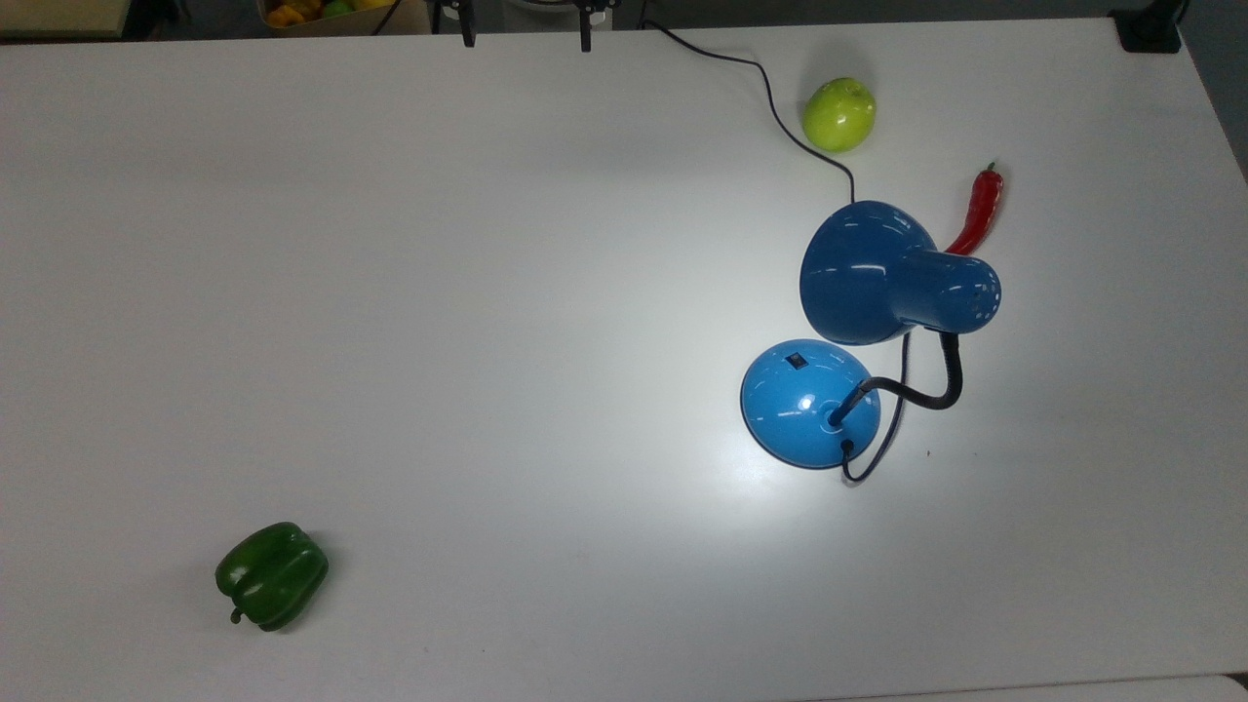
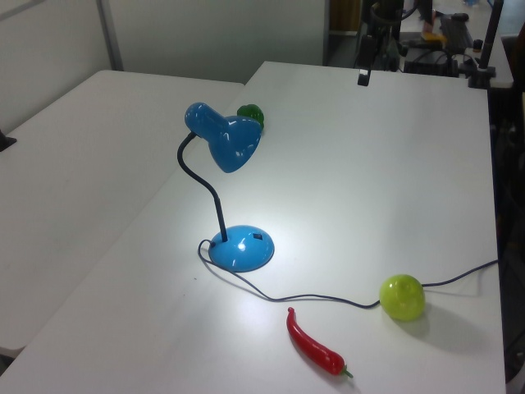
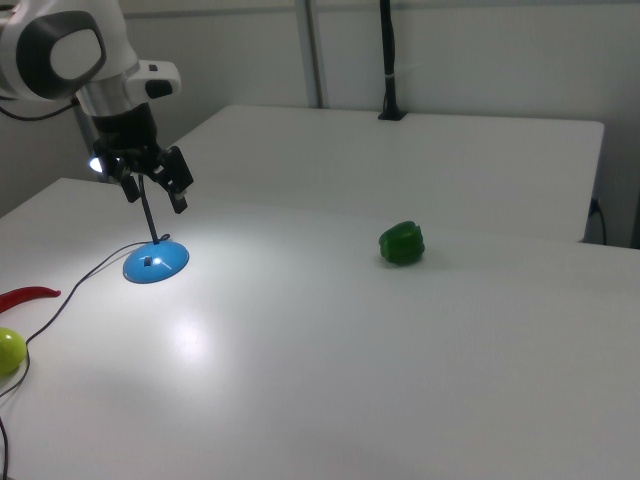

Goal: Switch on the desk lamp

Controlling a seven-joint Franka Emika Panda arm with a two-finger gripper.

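Looking at the table, we see our claw (image 3: 153, 188) up high with its two fingers spread wide and nothing in them. The desk lamp (image 1: 809, 402) stands far from it, near the top view's right, shining on the white table (image 1: 439, 341).

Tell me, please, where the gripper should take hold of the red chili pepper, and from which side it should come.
Probably the thick middle of the red chili pepper, from straight above, fingers closing across its narrow width. It lies flat on the table, long and slim. In the top view the desk lamp shade overlaps its lower end, so aim toward the stem half. The gripper is open.
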